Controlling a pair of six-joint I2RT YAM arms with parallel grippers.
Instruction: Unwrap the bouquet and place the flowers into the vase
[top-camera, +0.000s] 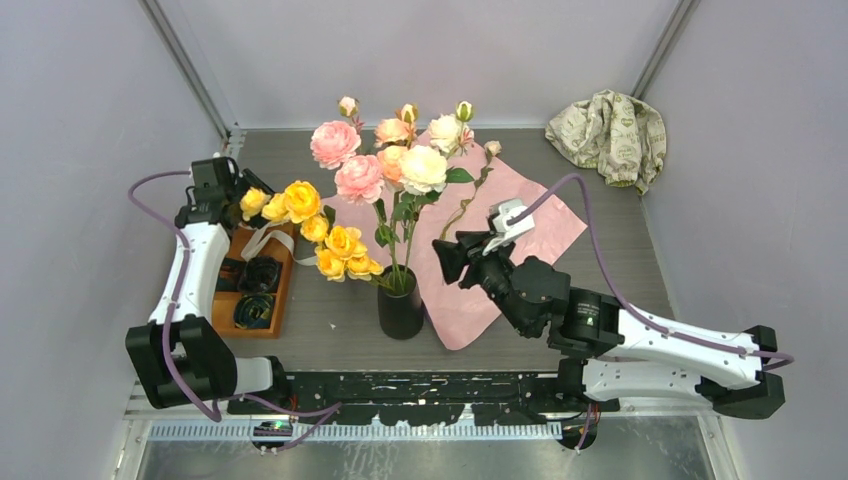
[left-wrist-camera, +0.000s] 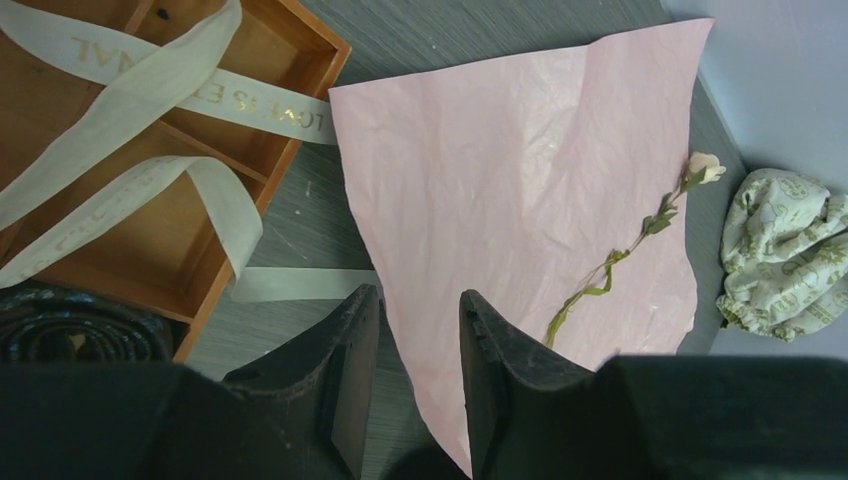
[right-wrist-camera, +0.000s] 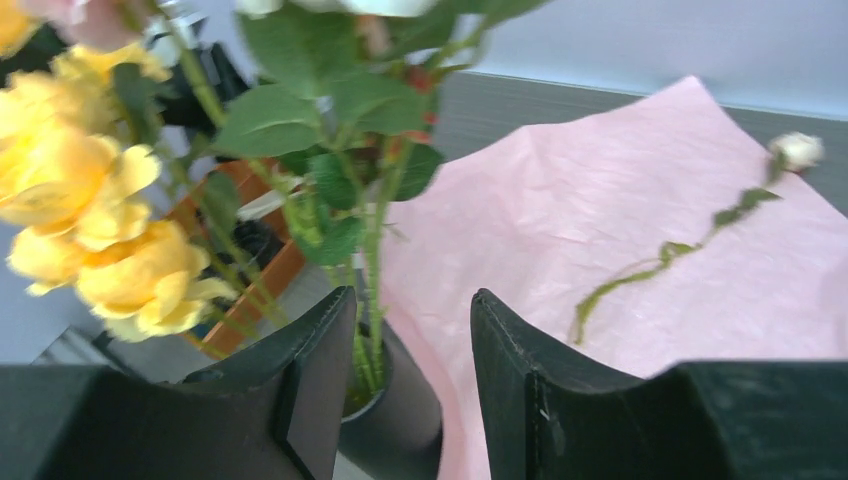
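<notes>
While the flowers (top-camera: 392, 170) are sitting in the vase (top-camera: 400, 312), right gripper (top-camera: 447, 258) hovering at its 2 o'clock, jaws parted, gripping nothing, left gripper (left-wrist-camera: 420, 305) hanging at 10 o'clock, likewise gaping, empty.

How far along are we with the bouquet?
Done: the wrapping paper lies spread flat, the ribbon is draped over the wooden tray, and most flowers stand in the vase. In hand: nothing; the right pincer is open beside the flowers, the left pincer open near the tray. Left: one thin bud stem lying on the paper.
</notes>
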